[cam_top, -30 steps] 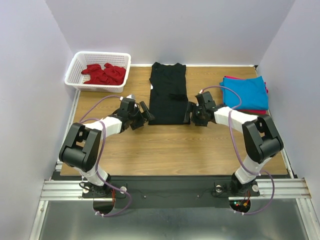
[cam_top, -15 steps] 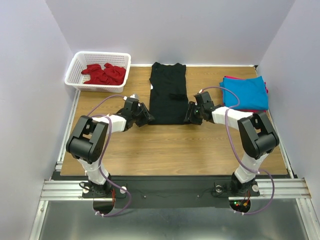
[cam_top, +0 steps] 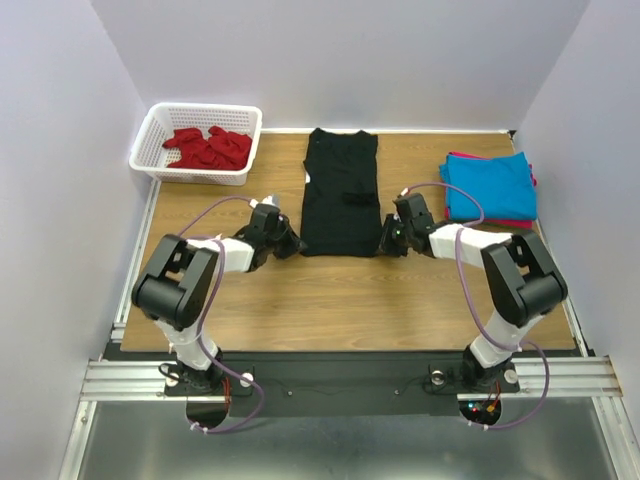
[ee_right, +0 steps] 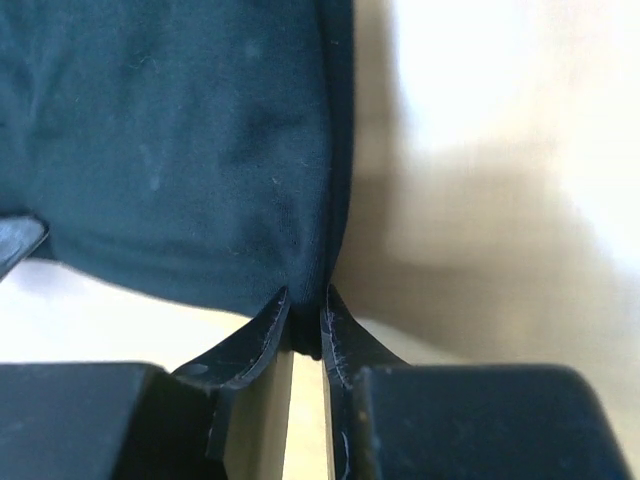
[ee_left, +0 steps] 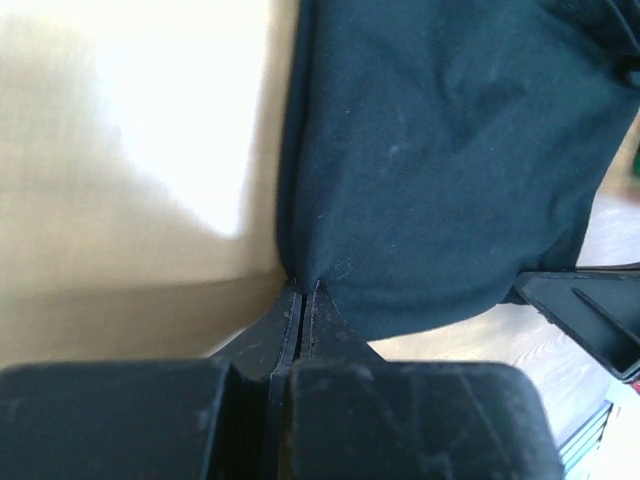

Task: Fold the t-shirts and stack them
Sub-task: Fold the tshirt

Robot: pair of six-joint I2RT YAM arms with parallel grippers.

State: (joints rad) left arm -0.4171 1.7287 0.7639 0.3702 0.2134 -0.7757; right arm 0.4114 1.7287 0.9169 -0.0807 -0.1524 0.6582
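left hand point(cam_top: 293, 243) pinched tight | right hand point(cam_top: 386, 243) pinched tight | both low

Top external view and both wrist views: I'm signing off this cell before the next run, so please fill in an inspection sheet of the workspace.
Surface: wooden table, no stains seen.
Job's things: black t-shirt lies flat mid-table, sleeves folded in; turquoise t-shirt lies folded at the right on red cloth; red t-shirts lie crumpled in the white lattice basket, far left.
Clutter: nothing seen.
Grippers: left gripper shut on the black t-shirt's near left corner; right gripper shut on its near right corner.
Cables: purple cables loop along each arm, no snag seen.
Surroundings: pale walls on three sides; metal rail at the near edge.
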